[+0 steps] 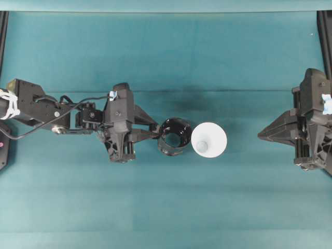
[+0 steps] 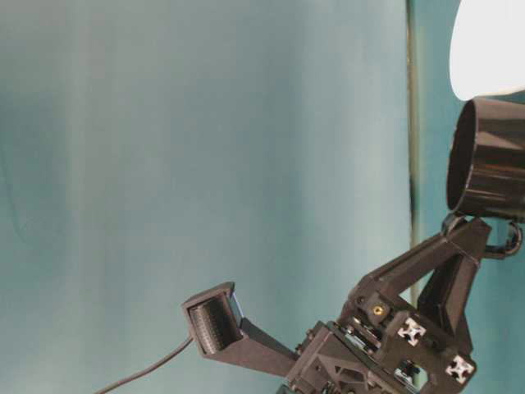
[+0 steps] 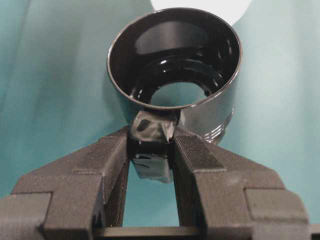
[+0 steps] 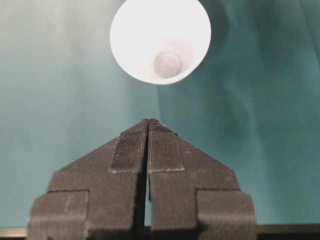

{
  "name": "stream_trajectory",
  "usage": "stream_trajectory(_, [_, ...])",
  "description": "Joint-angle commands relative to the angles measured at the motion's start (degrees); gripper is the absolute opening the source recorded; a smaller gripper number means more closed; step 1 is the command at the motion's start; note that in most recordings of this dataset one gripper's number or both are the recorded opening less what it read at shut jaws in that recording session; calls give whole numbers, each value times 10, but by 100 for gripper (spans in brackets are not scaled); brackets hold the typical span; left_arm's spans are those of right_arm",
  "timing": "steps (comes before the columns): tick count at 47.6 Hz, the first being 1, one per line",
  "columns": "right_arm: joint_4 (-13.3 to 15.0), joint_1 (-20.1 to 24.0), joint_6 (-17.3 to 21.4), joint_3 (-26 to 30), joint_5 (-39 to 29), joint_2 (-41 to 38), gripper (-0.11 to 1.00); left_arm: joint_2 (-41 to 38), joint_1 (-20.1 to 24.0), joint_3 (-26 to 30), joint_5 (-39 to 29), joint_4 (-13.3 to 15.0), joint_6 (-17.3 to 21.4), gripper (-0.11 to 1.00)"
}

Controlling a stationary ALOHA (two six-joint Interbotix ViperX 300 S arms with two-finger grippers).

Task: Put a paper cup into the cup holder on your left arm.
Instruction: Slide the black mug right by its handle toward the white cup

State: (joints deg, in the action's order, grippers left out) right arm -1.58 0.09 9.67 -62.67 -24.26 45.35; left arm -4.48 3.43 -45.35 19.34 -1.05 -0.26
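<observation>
Left claw clamps cup holder handle; paper cup just beside it, mid-bench. Right claw closed, empty.

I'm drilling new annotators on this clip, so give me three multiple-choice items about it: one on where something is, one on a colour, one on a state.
1. Where is the paper cup relative to the cup holder in the overhead view?
A. Inside it
B. Just to its right
C. Far off by the top edge

2. What colour is the cup holder?
A. Glossy black
B. White
C. Red

3. How do the two pincers stand?
A. Both wide open and empty
B. The left pincer shut on the cup holder's handle, the right pincer shut on nothing
C. The right one clamps the paper cup

Key:
1 B: the white cup stands beside the holder's right rim.
2 A: its wall shines black in the left wrist view.
3 B: the left fingers pinch the handle; the right fingers meet short of the cup.
</observation>
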Motion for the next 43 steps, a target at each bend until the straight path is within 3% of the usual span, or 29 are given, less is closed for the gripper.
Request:
stream_trajectory(1, [0,-1,6,15,3,-1,-1,1,-3,4,3,-1,1,30])
stream_trajectory(30, [-3,-1,7,15,3,-1,-1,-26,0,5,15,-1,3,30])
stream_trajectory(43, [-3,-1,8,15,3,-1,-1,-9,4,-3,-21,-1,4,30])
